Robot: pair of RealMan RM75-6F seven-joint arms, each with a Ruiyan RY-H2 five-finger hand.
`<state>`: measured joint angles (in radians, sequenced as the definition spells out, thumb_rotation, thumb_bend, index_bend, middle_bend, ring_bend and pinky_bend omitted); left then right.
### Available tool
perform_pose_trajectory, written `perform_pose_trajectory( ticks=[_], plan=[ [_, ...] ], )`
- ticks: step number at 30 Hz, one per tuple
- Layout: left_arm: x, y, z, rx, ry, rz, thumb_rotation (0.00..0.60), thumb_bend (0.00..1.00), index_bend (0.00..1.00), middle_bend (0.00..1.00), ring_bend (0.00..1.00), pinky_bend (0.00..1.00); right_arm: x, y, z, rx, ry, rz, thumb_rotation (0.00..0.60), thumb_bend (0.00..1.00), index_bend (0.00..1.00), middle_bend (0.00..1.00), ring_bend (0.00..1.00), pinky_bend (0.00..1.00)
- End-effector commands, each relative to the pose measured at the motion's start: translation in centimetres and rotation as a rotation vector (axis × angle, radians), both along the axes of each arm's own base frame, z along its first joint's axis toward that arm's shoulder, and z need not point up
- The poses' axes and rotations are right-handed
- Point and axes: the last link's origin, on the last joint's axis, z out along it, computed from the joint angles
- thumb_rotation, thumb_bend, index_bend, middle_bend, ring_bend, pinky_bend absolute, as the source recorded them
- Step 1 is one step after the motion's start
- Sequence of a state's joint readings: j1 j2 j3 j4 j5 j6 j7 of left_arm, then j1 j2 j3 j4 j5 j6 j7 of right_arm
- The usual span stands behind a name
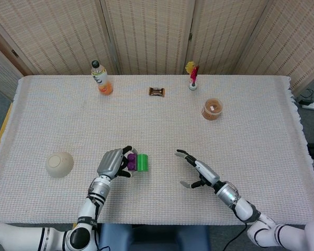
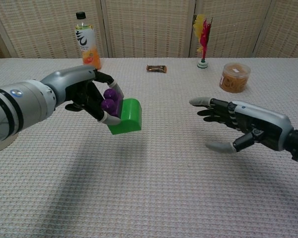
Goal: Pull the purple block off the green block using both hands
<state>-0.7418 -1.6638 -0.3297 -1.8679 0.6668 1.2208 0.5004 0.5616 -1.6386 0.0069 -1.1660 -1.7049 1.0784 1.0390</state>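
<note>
My left hand (image 1: 111, 164) (image 2: 87, 96) grips the purple block (image 1: 131, 161) (image 2: 111, 102), which is still joined to the green block (image 1: 142, 162) (image 2: 126, 116). The pair is held up off the table, with the green block pointing toward my right side. My right hand (image 1: 200, 171) (image 2: 232, 127) hovers open to the right of the blocks, fingers spread toward the green block and a clear gap between them.
A cream bowl (image 1: 59, 163) sits left of my left hand. Along the far edge stand an orange drink bottle (image 1: 101, 78), a brown snack packet (image 1: 156, 92), a red and yellow feathered toy (image 1: 192, 76) and a lidded tub (image 1: 212, 109). A woven screen backs the table.
</note>
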Motion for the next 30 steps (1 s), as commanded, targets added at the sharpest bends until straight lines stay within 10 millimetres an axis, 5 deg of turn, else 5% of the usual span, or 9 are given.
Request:
perform_pose_trajectory(
  ticks=[1,11,30],
  plan=[
    [0.0,0.2,0.2,0.008,0.002,-0.002,0.6,0.25,0.59,1.0,1.0,1.0,1.5,-0.5,-1.7,0.001,-0.102,-0.003,0.6,0.36,0.0,0.0,0.0,0.0],
    [0.4,0.1,0.5,0.007,0.002,-0.008,0.6,0.25,0.59,1.0,1.0,1.0,3.5,-1.5,-3.1,-0.066,-0.212,-0.031,0.6,0.36,0.0,0.0,0.0,0.0],
    [1.5,0.2,0.2,-0.017,-0.038,0.015,0.6,0.25,0.59,1.0,1.0,1.0,5.0,-1.6,-6.5,0.07,-0.351,-0.141,0.6,0.36,0.0,0.0,0.0,0.0]
  ],
)
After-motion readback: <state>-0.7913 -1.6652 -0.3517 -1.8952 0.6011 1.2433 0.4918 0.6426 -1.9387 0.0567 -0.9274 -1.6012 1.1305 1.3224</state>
